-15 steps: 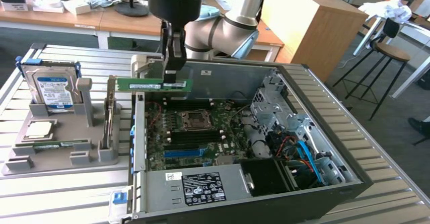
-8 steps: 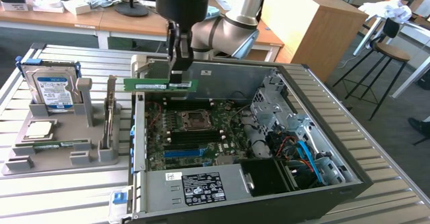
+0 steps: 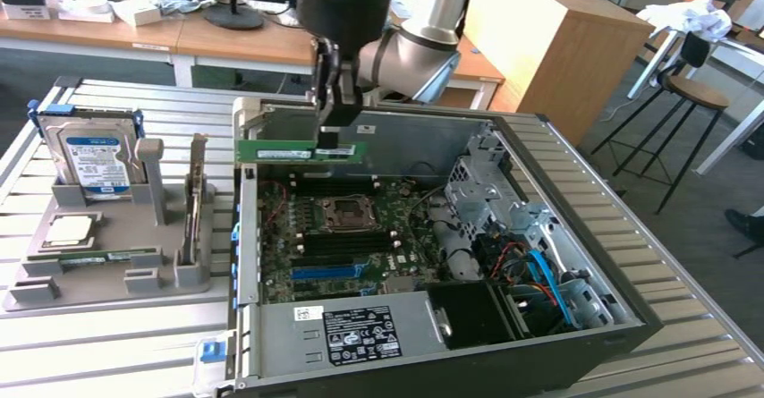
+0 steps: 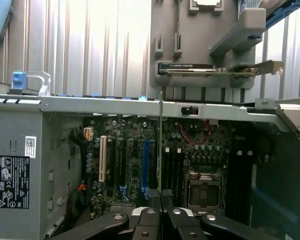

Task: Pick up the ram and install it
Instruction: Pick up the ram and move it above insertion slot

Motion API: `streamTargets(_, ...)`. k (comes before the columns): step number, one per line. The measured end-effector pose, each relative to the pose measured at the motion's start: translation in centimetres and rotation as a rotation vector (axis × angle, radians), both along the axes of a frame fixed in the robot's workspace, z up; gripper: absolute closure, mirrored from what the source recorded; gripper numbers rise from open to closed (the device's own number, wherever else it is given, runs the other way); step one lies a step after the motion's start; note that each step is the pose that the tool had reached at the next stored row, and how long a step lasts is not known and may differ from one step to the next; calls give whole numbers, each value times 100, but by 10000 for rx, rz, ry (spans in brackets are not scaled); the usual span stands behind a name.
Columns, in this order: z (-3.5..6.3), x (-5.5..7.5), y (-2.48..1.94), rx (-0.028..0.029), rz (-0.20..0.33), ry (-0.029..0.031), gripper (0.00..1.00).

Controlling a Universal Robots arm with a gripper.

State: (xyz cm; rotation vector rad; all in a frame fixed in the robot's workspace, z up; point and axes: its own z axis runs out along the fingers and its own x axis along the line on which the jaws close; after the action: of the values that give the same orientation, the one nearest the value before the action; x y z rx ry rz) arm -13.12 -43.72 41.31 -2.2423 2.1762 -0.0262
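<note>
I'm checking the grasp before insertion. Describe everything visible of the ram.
The ram is a long, thin green circuit-board stick with small dark chips and a pale label. The tool is shut on it near its end on the exterior view's right, holding it level, on edge, in the air over the open computer case and its motherboard. The wrist view sees it edge-on as a thin line. Nothing else touches it.

Ram [image 3: 281, 151]: long, thin green stick with a pale label on its face. It is held in the air, long axis level, standing on edge. Gripper [image 3: 331, 137] is clamped on its upper edge, nearer the exterior view's right end. It hangs over the far part of the open computer case [image 3: 418, 139], clear of the motherboard [image 3: 346, 237].
</note>
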Motion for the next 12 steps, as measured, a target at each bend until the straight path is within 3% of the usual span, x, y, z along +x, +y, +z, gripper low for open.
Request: streamTargets(12,0,254,0,1,0,0,89)
